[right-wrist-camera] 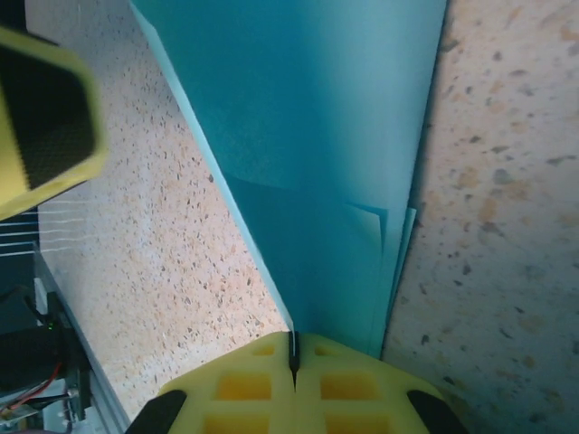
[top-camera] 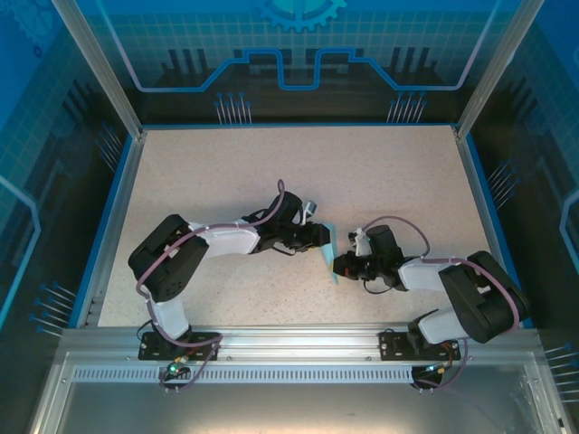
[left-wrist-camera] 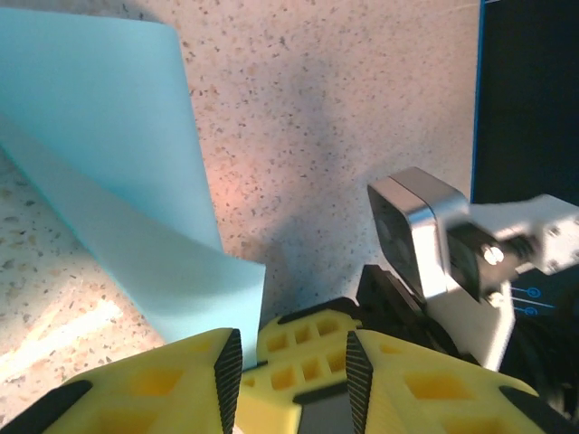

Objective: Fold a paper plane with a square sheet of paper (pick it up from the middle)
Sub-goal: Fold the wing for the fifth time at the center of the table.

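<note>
Your right gripper [right-wrist-camera: 292, 362] is clamped on the sheet of paper [left-wrist-camera: 118, 163], upright mid-table, its length running near-to-far; your left gripper [top-camera: 318, 237] sits parted and empty just left of it.

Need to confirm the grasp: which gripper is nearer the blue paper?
Right. The right gripper is shut on the blue paper; the left gripper is open, the paper just beyond its fingertips.
</note>
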